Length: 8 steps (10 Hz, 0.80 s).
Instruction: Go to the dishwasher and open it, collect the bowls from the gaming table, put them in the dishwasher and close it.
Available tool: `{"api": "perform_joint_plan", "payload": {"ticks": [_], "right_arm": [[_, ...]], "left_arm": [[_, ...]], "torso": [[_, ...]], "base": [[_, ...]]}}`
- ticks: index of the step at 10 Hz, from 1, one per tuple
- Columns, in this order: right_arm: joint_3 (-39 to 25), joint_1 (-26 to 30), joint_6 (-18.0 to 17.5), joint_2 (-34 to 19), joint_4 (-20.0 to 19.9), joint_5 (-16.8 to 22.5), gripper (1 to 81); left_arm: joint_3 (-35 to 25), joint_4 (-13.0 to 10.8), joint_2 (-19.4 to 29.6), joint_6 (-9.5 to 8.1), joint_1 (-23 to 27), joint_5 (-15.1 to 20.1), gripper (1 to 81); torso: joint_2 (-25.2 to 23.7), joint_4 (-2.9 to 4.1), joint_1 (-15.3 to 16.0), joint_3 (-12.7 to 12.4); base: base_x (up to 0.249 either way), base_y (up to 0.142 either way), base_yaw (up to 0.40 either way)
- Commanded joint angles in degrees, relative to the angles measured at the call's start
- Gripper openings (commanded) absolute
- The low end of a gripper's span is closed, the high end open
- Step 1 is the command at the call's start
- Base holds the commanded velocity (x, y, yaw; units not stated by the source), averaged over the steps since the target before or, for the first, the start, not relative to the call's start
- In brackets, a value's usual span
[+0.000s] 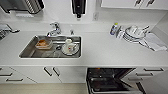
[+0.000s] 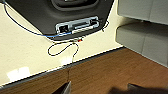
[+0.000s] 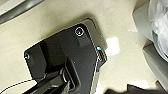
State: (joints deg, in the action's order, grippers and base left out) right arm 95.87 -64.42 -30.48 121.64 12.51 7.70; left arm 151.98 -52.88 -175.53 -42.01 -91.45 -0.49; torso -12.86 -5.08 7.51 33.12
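The dishwasher [image 1: 110, 80] is observed below the white counter [image 1: 105, 53], to the right of the sink [image 1: 51, 47], with its door let down and the dark interior and a rack exposed toward the robot. On that evidence the opening step appears done. The cavity lies straight ahead and low, right of centre in the head view, so the right arm is judged the nearer of the two to it. The door's long edge runs parallel to the counter front. The sink holds an orange-tinted container [image 1: 43, 43] and a white cup on a plate [image 1: 68, 46]; neither is taken for the task's bowls. A stack of plates [image 1: 133, 33] and a cloth [image 1: 153, 41] lie on the counter to the right. Both wrist views look down at pale floor and the robot's own dark base; the left one also takes in a brown wood-toned surface [image 2: 112, 75] and grey upholstered blocks [image 2: 142, 37]. Whether either claw is spread or closed cannot be told; nothing is seen held. The bowls and the gaming table are elsewhere, so collection is judged not yet begun
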Motion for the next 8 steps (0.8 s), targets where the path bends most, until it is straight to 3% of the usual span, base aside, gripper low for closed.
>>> {"api": "perform_joint_plan", "payload": {"ticks": [1,2,3,4,8], "right_arm": [[9.5,-7.5,0.2,5.7,5.0,-1.4,81.1],[11.2,-9.1,0.2,7.2,6.0,-1.7,81.1],[13.1,-10.3,0.2,9.1,6.7,-3.2,81.1],[14.0,-11.1,0.2,10.1,6.9,-3.2,81.1],[17.6,-12.0,0.2,14.0,8.8,-3.4,81.1]], "left_arm": [[-0.5,-0.8,-0.1,0.35,-2.0,3.2,81.1],[-0.9,-0.6,1.3,0.26,-2.1,1.6,81.1],[-1.0,0.1,3.3,-0.26,-2.5,-5.2,81.1],[-1.0,0.1,4.3,-0.35,-2.6,-7.2,81.1],[-0.6,-0.3,3.8,0.08,-2.6,-6.8,81.1]], "torso": [[-5.5,0.0,3.6,0.0],[-7.6,0.0,4.8,0.0],[-9.8,0.0,6.2,0.0],[-11.9,0.0,7.5,0.0],[-19.5,0.0,12.2,6.5]], "base": [[0.0,0.0,0.0],[0.0,0.0,0.0],[0.0,0.0,0.0],[0.0,0.0,0.0],[0.0,0.0,0.0]]}}
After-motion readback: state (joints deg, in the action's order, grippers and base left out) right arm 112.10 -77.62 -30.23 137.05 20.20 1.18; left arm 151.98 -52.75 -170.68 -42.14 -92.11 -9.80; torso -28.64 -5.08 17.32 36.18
